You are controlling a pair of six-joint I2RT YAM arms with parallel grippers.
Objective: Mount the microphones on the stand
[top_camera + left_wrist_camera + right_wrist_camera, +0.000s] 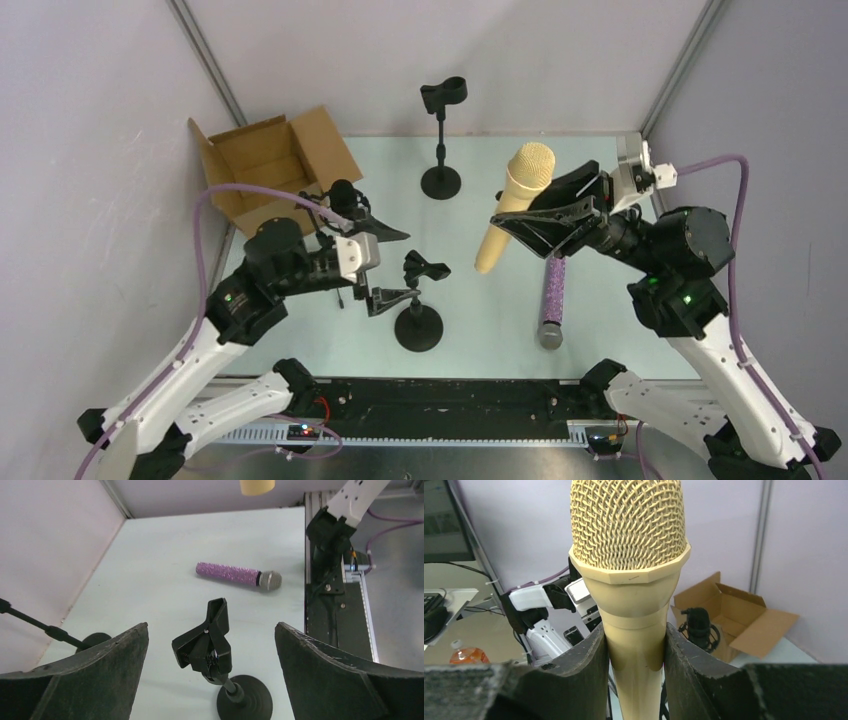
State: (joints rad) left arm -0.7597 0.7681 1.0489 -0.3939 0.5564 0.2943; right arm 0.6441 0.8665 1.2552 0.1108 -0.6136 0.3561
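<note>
Black clip stand sits low centre, its clip just ahead of the left gripper, which gapes wide and empty. Right of it the purple mic lies flat on the table. Higher, the right gripper pinches the cream mic, tilted in the air, head up. The smooth body could slip, and pressing it into an unsteadied clip could tip that stand. Far stand stands upper centre.

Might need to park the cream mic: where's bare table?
Bare table for the cream mic lies between the near stand and the purple mic, and between near stand and far stand. Crowded at left, around the box.
</note>
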